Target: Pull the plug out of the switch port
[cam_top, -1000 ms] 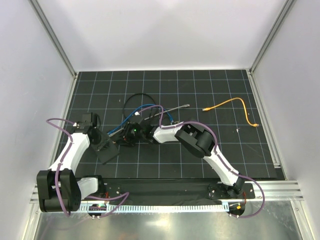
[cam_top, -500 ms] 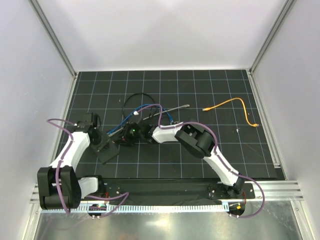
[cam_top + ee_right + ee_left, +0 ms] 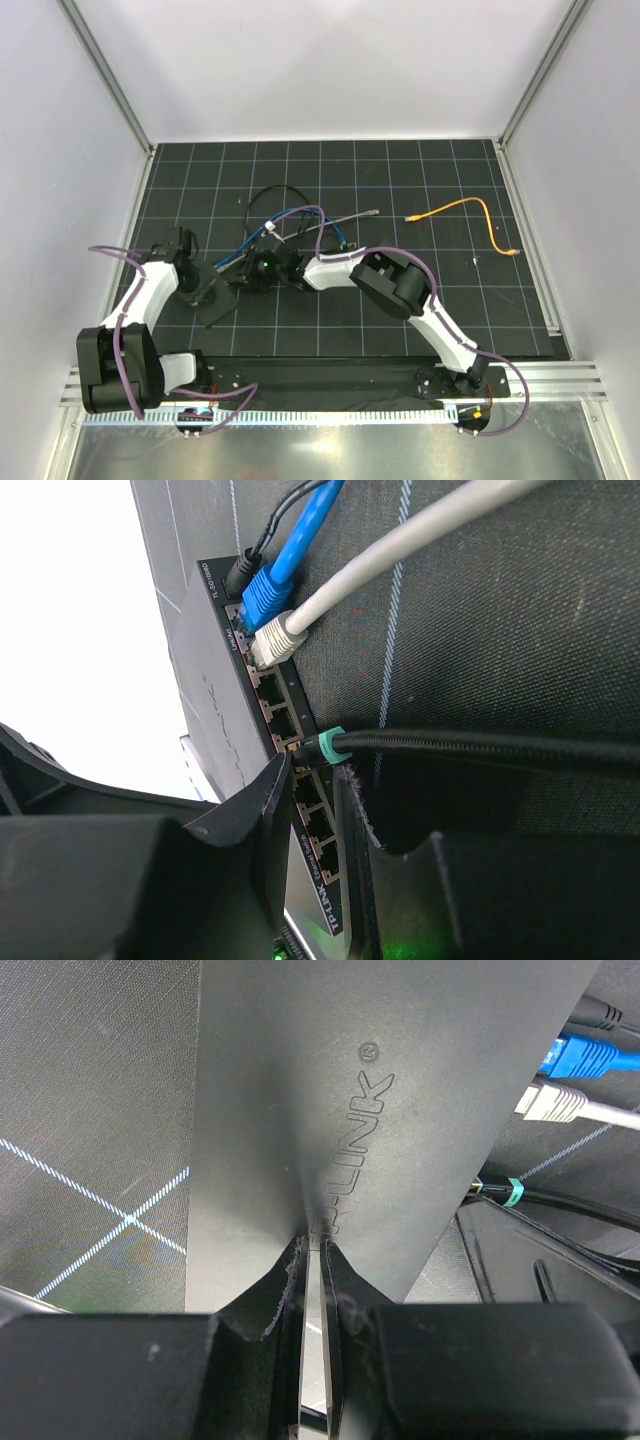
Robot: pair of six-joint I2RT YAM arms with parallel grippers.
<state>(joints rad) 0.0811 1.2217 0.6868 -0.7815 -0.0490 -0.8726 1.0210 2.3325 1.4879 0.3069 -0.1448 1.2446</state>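
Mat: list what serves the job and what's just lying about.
Job: switch; black plug, teal-collared, at the right gripper's jaws; left gripper on the switch.
Lying about: orange cable; blue plug and white plug, in ports away from the jaws.
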